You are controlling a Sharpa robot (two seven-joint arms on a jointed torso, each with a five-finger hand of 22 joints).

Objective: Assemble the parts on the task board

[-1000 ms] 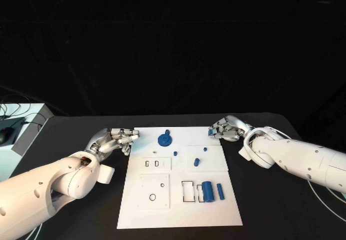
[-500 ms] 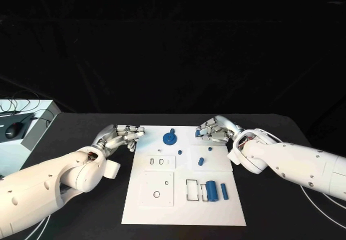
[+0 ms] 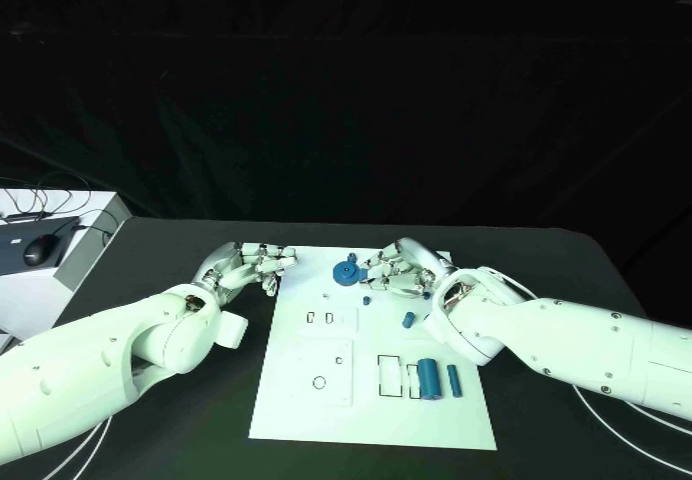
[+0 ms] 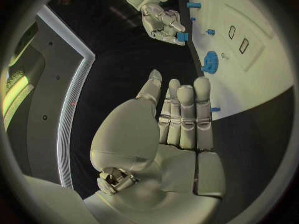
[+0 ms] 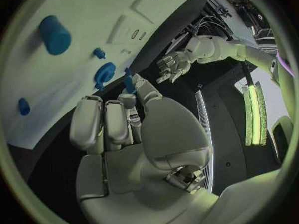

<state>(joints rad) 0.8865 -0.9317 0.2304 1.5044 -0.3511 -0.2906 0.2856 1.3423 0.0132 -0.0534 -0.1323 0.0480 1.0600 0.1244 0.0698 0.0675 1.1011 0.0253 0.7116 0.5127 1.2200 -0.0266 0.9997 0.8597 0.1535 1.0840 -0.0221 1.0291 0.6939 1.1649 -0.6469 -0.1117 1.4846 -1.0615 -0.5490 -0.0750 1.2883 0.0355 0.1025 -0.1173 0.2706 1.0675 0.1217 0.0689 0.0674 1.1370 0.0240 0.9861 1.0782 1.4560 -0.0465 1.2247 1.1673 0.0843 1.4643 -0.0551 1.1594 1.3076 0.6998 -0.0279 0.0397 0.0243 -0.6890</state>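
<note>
The white task board [image 3: 372, 385] lies flat in the middle of the black surface [image 3: 173, 420], and everything else is best placed from it. Near its far edge a blue gear [image 3: 348, 272] sits on the board. Just beside the gear, over the same far part of the board, hangs the right hand [image 3: 400, 270]; its fingers [image 5: 115, 119] are curled in, and a small blue peg [image 5: 129, 84] is pinched between the thumb and a fingertip, as the right wrist view shows. The left hand [image 3: 248, 267] hovers over the black surface just off the board's left edge, level with the gear; its fingers [image 4: 186, 114] are straight, close side by side and grasping nothing. A small blue stud [image 3: 366, 300] stands on the board a little nearer the robot than the gear, and a short blue piece [image 3: 408, 320] lies further toward the board's middle. Toward the board's near right part a thick blue cylinder [image 3: 428, 379] lies beside a thinner blue pin [image 3: 453, 380], just right of a narrow rectangular slot [image 3: 389, 374]. On the left half of the board are two small slots [image 3: 320, 318] and, nearer the robot, an oval hole [image 3: 319, 382].
</note>
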